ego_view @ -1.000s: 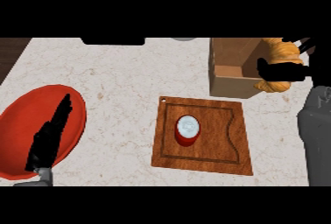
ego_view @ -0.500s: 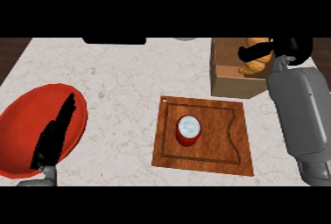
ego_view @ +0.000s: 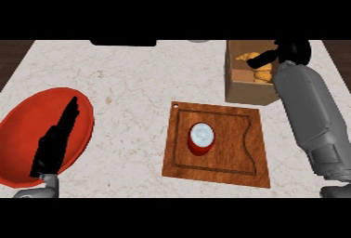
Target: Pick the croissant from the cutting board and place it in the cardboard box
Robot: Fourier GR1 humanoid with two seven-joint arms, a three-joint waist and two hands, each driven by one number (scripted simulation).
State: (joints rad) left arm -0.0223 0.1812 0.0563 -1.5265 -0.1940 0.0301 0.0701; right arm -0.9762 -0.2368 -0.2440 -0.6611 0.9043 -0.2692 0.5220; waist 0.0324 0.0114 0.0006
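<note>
A: Where is the golden-brown flaky croissant (ego_view: 255, 69)?

B: It lies inside the open brown cardboard box (ego_view: 241, 91) at the far right of the pale marbled counter (ego_view: 130, 88). The robot's right hand (ego_view: 290, 50), black, hovers over the box's right side, with a finger or two reaching toward the pastry.

A: Does that hand hold it?

B: That cannot be told; the grey right forearm (ego_view: 310, 116) covers much of the hand and the contact is hidden.

A: And the square wooden cutting board (ego_view: 243, 139)?

B: It sits just in front of the box, carrying only a small red can with a silvery top (ego_view: 201, 138), upright near its middle.

A: The other hand?

B: The left hand (ego_view: 58, 135) rests with straight fingers over the large round red plate (ego_view: 21, 121) at the left edge.
</note>
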